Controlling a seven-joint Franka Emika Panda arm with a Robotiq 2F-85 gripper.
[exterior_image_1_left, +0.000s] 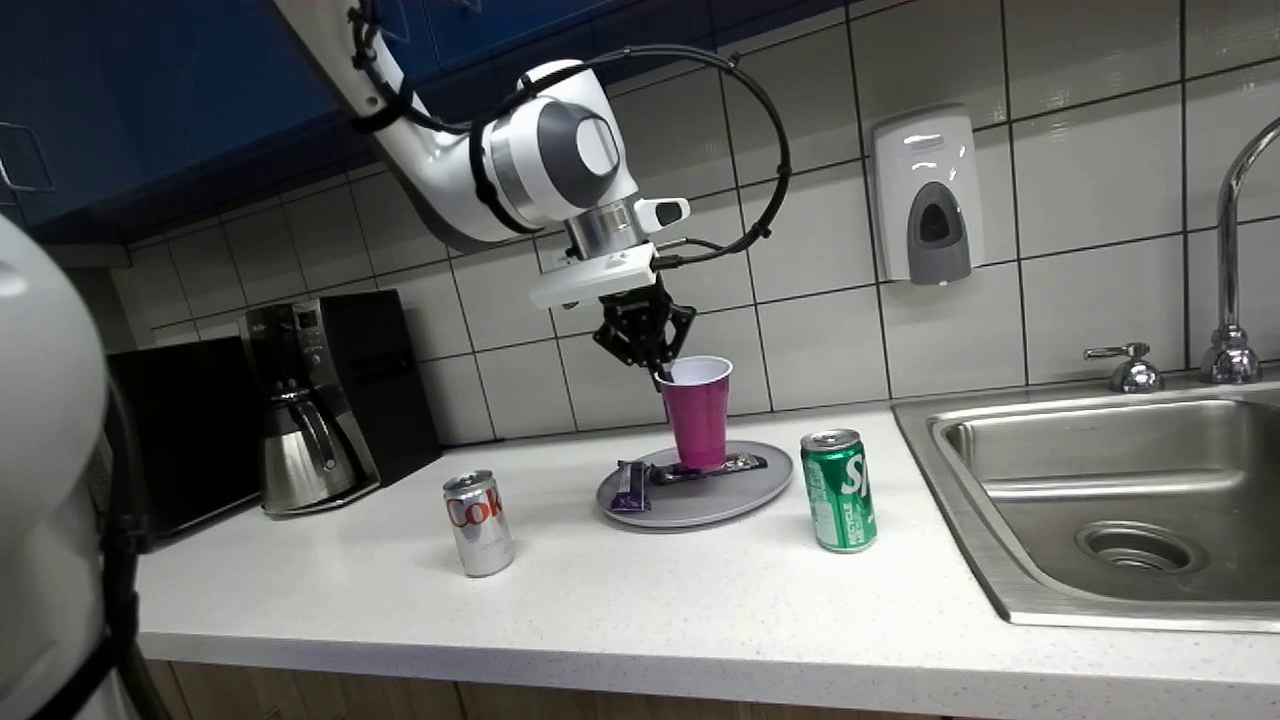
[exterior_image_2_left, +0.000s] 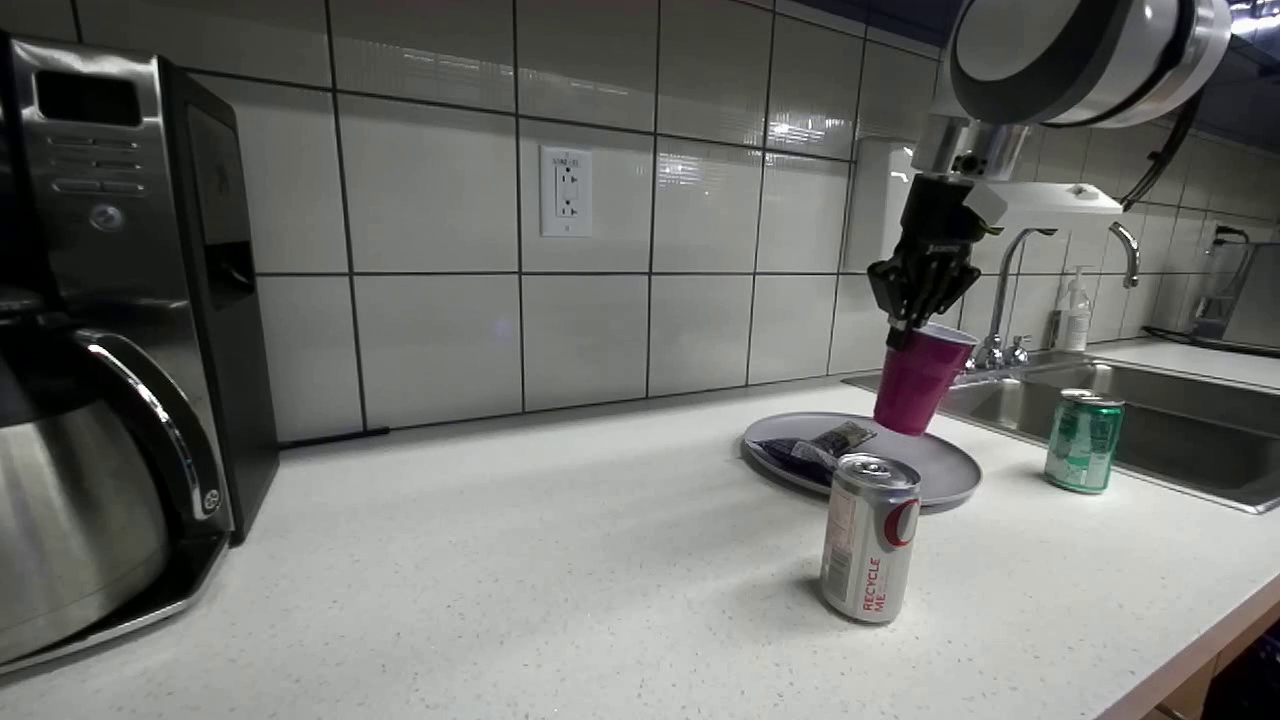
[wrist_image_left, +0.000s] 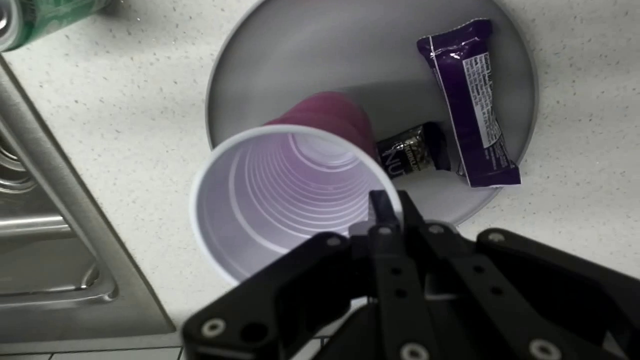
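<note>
Pinching the rim of a pink cup (exterior_image_1_left: 697, 425), the gripper (wrist_image_left: 395, 210) has it slightly tilted over a gray plate (wrist_image_left: 300, 55) with wrapped bars (wrist_image_left: 472, 105) on it. Plate's on a speckled white counter (exterior_image_1_left: 640, 600), silver can (exterior_image_1_left: 480, 530) and green can (exterior_image_1_left: 840, 495) nearby, steel sink (exterior_image_1_left: 965, 500) past the green one, coffee maker (exterior_image_1_left: 345, 385) at the opposite end, tiled wall (exterior_image_1_left: 820, 345) behind.

Kitchen or kitchenette; whether home or workplace cannot be told. Wall: large pale tiles (exterior_image_1_left: 1100, 170), dark-jointed; electrical outlet (exterior_image_2_left: 567, 191); wall-mounted dispenser (exterior_image_1_left: 922, 165). Overhead: blue cabinets (exterior_image_1_left: 150, 120). Fittings: stainless-steel sink (exterior_image_1_left: 1100, 450), chrome faucet (exterior_image_1_left: 1229, 290), pump bottle (exterior_image_2_left: 1077, 320) behind. Table (exterior_image_1_left: 330, 600): pale speckled top, carrying coffee maker (exterior_image_1_left: 375, 370) with steel carafe (exterior_image_1_left: 300, 465), one grey plate (exterior_image_1_left: 740, 497), one silver drink can (exterior_image_1_left: 480, 528), one green drink can (exterior_image_1_left: 838, 495). Beneath: wood-toned panels (exterior_image_1_left: 330, 692).
</note>
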